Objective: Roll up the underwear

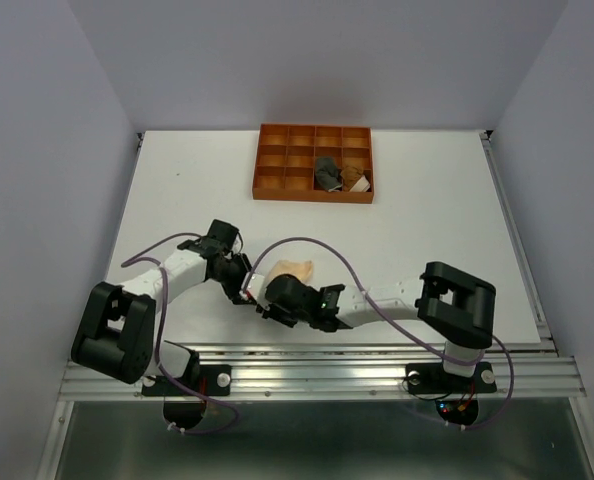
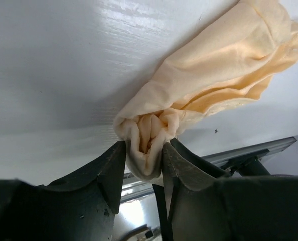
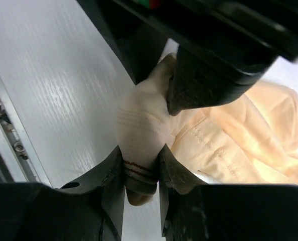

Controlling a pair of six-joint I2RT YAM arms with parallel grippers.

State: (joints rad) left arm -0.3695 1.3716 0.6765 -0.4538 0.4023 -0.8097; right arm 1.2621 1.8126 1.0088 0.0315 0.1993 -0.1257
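The pale peach underwear (image 1: 293, 270) lies on the white table between both arms, near the front edge. My left gripper (image 2: 144, 160) is opening around its rolled, bunched end (image 2: 149, 133). My right gripper (image 3: 141, 168) is shut on its cream waistband end (image 3: 139, 145), marked with thin red lines. The left gripper's dark fingers (image 3: 209, 75) show just beyond in the right wrist view. The two grippers meet at the near left end of the peach fabric (image 1: 259, 290). The dark grey-black underwear (image 1: 327, 174) and the rust-brown underwear (image 1: 354, 178) sit in compartments of the tray.
The orange-brown grid tray (image 1: 277, 160) stands at the back centre of the table. The metal rail (image 1: 317, 352) runs along the table's front edge just in front of the grippers. Purple cables loop over both arms.
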